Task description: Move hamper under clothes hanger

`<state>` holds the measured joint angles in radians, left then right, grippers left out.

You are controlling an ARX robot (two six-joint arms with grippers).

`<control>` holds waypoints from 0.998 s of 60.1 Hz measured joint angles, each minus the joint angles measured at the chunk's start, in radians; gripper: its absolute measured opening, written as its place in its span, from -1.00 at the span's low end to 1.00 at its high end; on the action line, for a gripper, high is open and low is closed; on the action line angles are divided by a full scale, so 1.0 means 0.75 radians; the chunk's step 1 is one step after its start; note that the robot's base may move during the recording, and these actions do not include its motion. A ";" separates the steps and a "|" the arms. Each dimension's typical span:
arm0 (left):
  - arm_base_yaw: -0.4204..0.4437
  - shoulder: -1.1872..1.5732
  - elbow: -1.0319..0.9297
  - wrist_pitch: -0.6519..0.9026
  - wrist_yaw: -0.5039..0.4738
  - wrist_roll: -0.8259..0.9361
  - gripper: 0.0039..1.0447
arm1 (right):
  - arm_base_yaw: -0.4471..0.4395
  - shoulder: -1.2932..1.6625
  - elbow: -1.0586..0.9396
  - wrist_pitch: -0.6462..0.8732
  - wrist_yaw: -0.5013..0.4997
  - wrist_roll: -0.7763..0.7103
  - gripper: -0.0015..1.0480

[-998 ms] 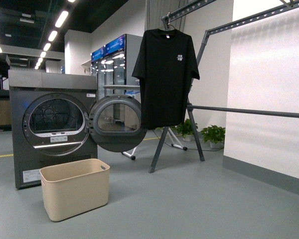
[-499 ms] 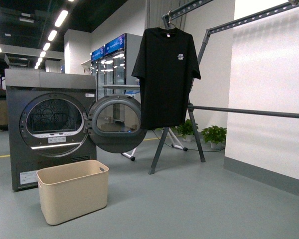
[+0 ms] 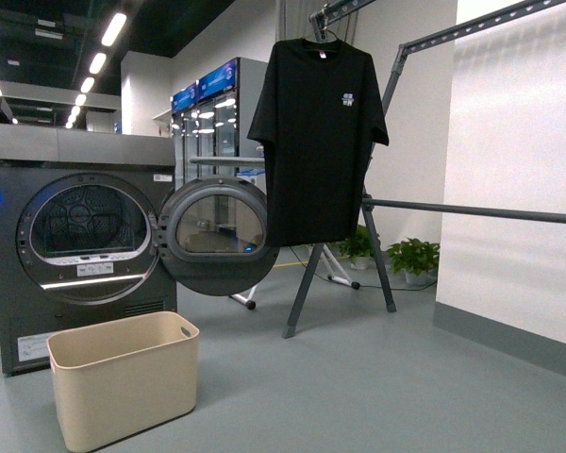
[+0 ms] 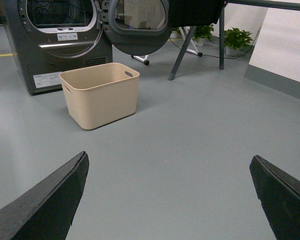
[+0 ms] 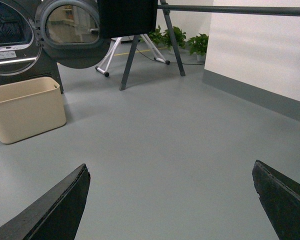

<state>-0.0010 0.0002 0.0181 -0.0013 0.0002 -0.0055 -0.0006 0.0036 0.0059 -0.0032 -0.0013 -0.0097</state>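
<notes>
Your left gripper [image 4: 168, 158] is wide open: its two dark fingers [image 4: 50, 200] stand far apart with only bare grey floor [image 4: 190, 140] between them. Your right gripper [image 5: 170, 166] is spread the same way and holds nothing. Neither touches anything.

The hamper [image 3: 123, 377] stands upright on the floor ahead of your left gripper and well apart from it. You see it in the left wrist view as a beige tub [image 4: 101, 92] with a slot handle near its rim. From your right gripper it [image 5: 25, 107] lies ahead and well off to the robot's left, also far out of reach. It looks empty as far as its inside shows.

Just beyond the hamper, further from both grippers, is the dark dryer [image 3: 75, 245]. Its round door [image 3: 217, 236] is swung open toward the robot's right.

The clothes hanger [image 3: 472, 212] is further ahead of your right gripper. Its slanted legs rest on the floor past the dryer door, and a long rail runs off to the right along the white wall [image 3: 519, 142]. A black T-shirt [image 3: 316, 132] hangs from the upper rail. The hamper is not under this rack; it sits nearer to you and to the left of the legs, clearly apart from them. Potted plants [image 3: 415, 257] stand behind the rack by the wall.
</notes>
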 joint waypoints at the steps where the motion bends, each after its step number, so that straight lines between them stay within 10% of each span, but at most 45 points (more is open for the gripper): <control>1: 0.000 0.000 -0.001 0.000 0.001 0.000 0.88 | 0.000 0.000 0.000 0.000 0.000 0.001 0.85; 60: 0.000 0.001 -0.001 0.000 0.001 0.000 0.88 | 0.000 0.000 0.001 0.002 0.001 0.000 0.85</control>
<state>-0.0010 0.0006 0.0177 -0.0013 0.0006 -0.0055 -0.0006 0.0036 0.0063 -0.0021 -0.0010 -0.0097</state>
